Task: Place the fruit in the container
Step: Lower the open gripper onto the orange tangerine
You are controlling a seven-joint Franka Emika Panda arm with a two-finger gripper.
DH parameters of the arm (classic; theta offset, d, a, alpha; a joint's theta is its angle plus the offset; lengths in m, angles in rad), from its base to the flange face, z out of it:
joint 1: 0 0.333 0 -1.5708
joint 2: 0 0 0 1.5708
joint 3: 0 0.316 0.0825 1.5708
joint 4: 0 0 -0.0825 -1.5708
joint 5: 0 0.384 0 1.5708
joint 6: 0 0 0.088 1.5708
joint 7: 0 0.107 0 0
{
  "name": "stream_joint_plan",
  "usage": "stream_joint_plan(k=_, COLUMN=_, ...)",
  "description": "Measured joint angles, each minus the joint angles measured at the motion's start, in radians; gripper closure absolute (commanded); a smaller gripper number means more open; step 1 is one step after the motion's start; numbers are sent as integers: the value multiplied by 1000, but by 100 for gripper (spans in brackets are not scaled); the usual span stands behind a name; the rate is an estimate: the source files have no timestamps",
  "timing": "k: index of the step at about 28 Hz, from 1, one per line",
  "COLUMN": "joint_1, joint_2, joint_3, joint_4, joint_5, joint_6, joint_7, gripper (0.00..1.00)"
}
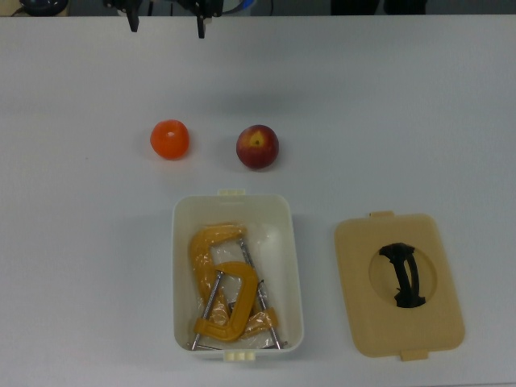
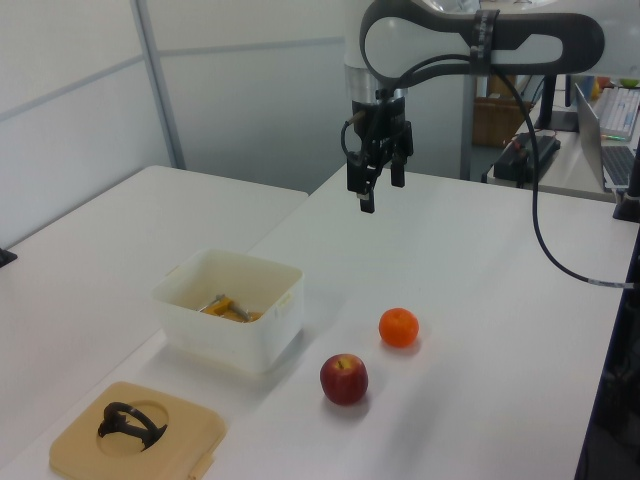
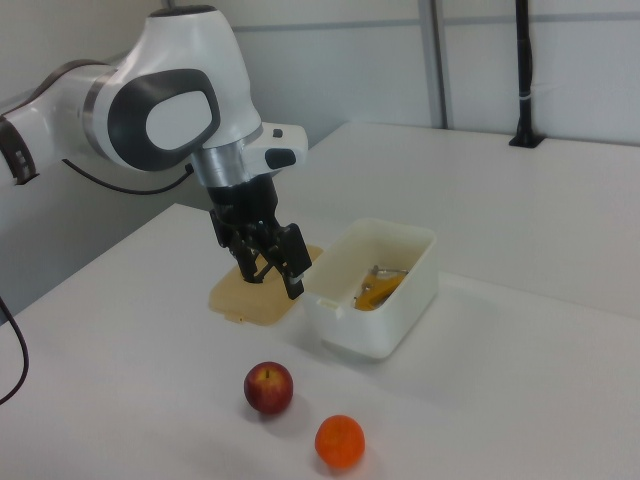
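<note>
Top view first: the smooth bright orange round fruit and the dark red round fruit with a yellow patch at its stem dimple sit side by side on the white table, near each other but apart, the orange one toward the top view's left. Just below them in the top view stands the cream-white rectangular plastic tub, open, with orange-yellow metal clamps lying inside it. Neither fruit touches the tub. To the top view's right of the tub, apart from it, lies the flat tan lid with a black handle. My claw hangs in the air well above the table, fingers pointing down and spread wide with nothing between them; in the top view only my fingertips show at the upper edge, well away from both fruits.
</note>
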Motion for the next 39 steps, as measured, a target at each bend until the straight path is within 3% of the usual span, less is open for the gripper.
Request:
stream_joint_plan(k=9, joint_1=-40, joint_2=17, joint_3=-1, joint_4=-10, joint_5=5, joint_6=36, joint_7=0, gripper=0)
stream_joint_plan(k=15, joint_1=-80, joint_2=44, joint_3=-1, joint_4=-54, joint_5=8, joint_6=53, joint_7=-39, gripper=0)
stream_joint_plan(k=28, joint_1=-93, joint_2=105, joint_3=-1, joint_4=-321, joint_5=8, joint_6=308, joint_7=-141, gripper=0)
stream_joint_plan(k=39, joint_1=-91, joint_2=232, joint_3=18, joint_4=-336, joint_5=3, joint_6=369, joint_7=-142, gripper=0)
